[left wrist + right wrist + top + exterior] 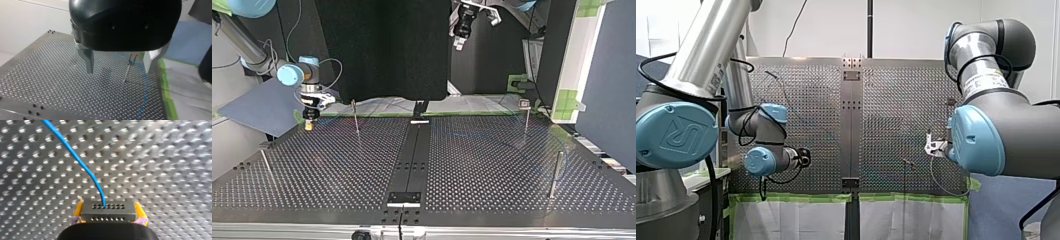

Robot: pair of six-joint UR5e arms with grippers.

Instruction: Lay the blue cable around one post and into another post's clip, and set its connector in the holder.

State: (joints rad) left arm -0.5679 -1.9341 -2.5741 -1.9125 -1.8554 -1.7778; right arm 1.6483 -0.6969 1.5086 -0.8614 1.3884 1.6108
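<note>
So, my right arm comes in low at the top view's left with its wrist pointing straight down. That puts my right end effector [309, 120] at the far left corner of the perforated metal tabletop [492, 165]. From the right wrist view, its yellow pads [78, 210] are clamped on the two sides of a small dark grey connector block [107, 211] with two rows of holes. The thin blue cable [85, 167] comes out of the block's upper row and runs off over the tabletop ahead of the end effector. Can't tell if the block touches the surface or hangs just over it.

My left arm is up high, well clear of the tabletop. My left end effector [118, 71] is black and tilts down towards the surface, with its metal fingers [88, 62] spread wide and nothing between them. Below it in the left wrist view, the blue cable curves across the holes. It passes just beside a thin metal post [128, 67] with a small clip on top, on the side towards the strip of green tape [165, 82]. Whether the cable actually touches that post, I can't make out.
</note>
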